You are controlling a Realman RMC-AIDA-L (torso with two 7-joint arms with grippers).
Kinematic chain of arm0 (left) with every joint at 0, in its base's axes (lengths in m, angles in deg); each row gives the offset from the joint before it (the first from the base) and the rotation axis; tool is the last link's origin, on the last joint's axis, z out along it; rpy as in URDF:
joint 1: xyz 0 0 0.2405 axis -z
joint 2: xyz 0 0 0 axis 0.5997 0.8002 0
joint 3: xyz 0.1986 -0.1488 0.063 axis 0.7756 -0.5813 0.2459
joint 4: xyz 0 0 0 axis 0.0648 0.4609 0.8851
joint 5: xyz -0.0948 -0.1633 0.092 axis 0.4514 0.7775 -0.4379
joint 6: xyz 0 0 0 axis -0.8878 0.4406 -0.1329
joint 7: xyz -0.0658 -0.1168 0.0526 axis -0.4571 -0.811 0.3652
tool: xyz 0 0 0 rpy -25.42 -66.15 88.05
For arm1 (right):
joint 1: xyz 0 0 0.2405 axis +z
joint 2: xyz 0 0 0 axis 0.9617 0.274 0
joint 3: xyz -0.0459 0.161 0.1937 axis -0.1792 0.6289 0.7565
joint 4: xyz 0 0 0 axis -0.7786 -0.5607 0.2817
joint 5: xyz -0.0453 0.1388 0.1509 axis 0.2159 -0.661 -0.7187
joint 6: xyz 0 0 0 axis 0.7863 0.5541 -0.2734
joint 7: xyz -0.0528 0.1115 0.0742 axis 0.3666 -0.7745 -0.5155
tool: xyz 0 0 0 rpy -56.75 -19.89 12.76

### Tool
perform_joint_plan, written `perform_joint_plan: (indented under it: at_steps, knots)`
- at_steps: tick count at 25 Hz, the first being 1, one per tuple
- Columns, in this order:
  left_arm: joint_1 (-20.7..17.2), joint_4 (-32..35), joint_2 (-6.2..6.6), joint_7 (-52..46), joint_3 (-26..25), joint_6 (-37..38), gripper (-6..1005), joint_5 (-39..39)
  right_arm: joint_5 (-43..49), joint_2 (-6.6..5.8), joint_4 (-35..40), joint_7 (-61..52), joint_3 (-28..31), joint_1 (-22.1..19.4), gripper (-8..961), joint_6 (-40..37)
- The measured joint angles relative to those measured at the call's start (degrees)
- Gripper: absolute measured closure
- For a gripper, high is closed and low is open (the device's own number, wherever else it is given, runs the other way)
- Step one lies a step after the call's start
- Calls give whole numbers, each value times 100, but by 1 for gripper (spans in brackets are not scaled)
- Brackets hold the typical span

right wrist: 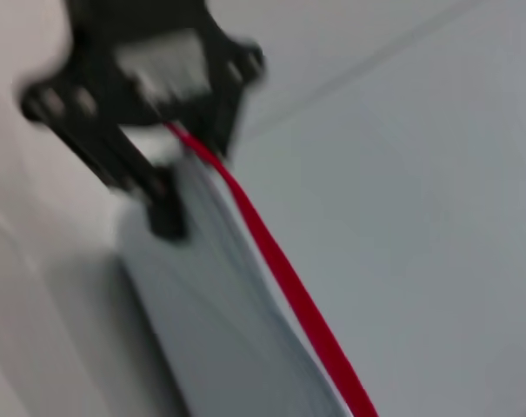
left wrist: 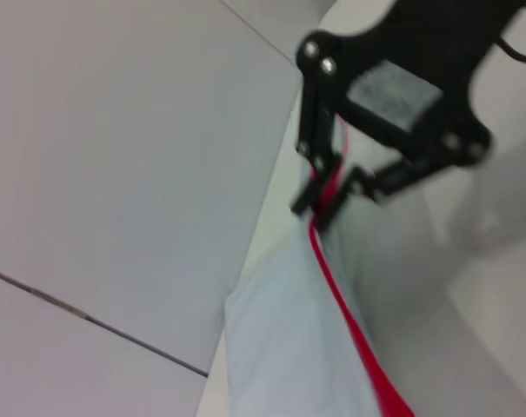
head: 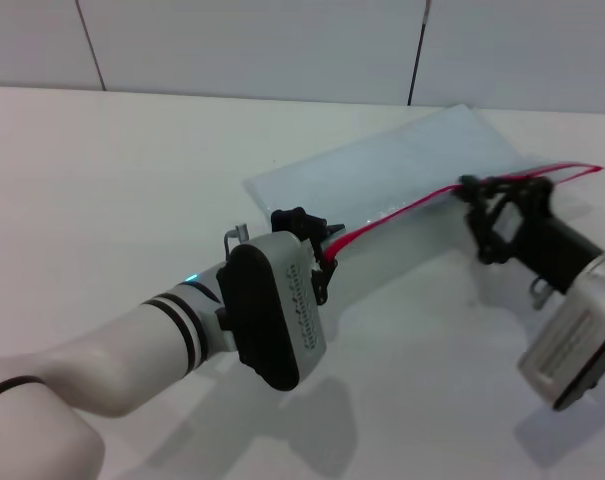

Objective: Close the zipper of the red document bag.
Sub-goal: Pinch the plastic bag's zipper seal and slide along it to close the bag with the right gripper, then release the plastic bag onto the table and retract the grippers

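Note:
The document bag (head: 402,160), a flat pale blue-grey pouch, lies slanted on the white table at the centre right. Its zipper (head: 402,212), a thin red strip, runs along the bag's near long edge. My left gripper (head: 327,252) is shut on the left end of that strip. Farther right along the zipper, my right gripper (head: 472,188) is pinched shut on it, with a short stretch of red strip continuing beyond it. The left wrist view shows the right gripper (left wrist: 322,201) clamped on the zipper (left wrist: 349,321). The right wrist view shows the left gripper (right wrist: 186,161) at the strip's (right wrist: 284,274) end.
The white table (head: 112,180) stretches to the left and front of the bag. A white panelled wall (head: 252,40) with dark seams rises just behind the table's far edge, close to the bag's far corner.

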Motion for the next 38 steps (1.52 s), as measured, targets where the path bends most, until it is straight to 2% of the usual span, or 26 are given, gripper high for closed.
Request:
perform_joint_plan:
  at_steps: [7,10,11,15,20,25,27,30,31,33,38]
  knots:
    - [-26,-11,2,1,25,-6,958,6,-1263,-6,366,2,0,-34,886,288]
    - [-33,-13,-5,1,50,-7,958,-3,-2247,-1,508,60,1,-16,886,306]
    - [-36,-15,-4,1,63,-12,959,-4,-2247,-1,508,60,1,-16,886,306]
    - [-40,-71,2,4,95,-90,959,-1,-3316,11,415,547,2,-2,885,252]
    - [-45,-337,-19,4,106,-537,960,11,-3576,15,61,555,-33,-49,882,-243]
    - [-25,-919,-43,8,288,-1857,956,197,-3587,15,-339,444,-66,-246,696,-1182]
    - [18,-1157,-43,-21,360,-2495,953,531,-3586,16,-424,179,-65,-320,596,-1509]
    - [91,-1413,-41,-281,385,-3391,867,1204,-3532,15,-442,-891,-92,-408,446,-1935]
    - [91,-1413,-41,-281,385,-3391,839,1204,-3532,15,-442,-891,-92,-408,403,-1935]
    - [125,-1539,-35,-602,387,-3867,782,1474,-3496,11,-414,-1564,-163,-440,316,-2126]
    - [109,-1903,-4,-2115,373,-5379,677,2039,-3460,2,-340,-3025,-531,-603,319,-2866]
